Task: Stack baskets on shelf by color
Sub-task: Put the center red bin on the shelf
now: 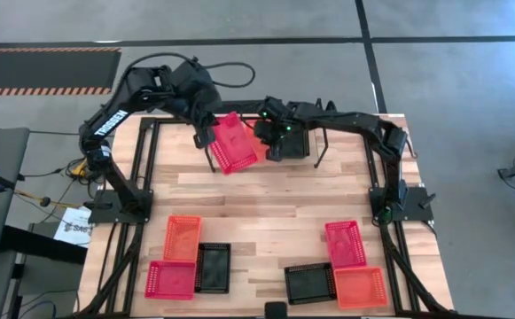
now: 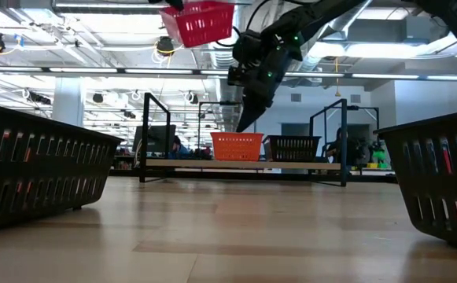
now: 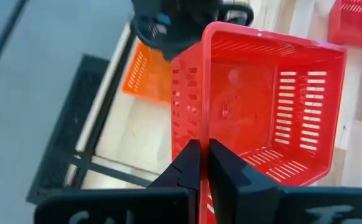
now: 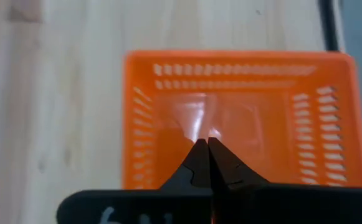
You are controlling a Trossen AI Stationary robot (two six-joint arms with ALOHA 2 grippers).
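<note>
Your left claw (image 3: 199,163) is pinched fully closed on the near wall of a pinkish-red basket (image 1: 234,142), which it holds high above the shelf (image 2: 242,165) at the table's (image 1: 266,199) far edge. Your right claw (image 4: 208,163) is closed tight with nothing in it, hovering just over the orange basket (image 4: 240,118) on the shelf. The low and high views show a black basket (image 2: 294,148) just beside the orange one; the high view adds six baskets near the front edge.

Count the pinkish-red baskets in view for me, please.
3: one held aloft by the left pincer over the shelf, the held basket; one near-left basket; one near-right basket. Others may hide under the arms.
</note>
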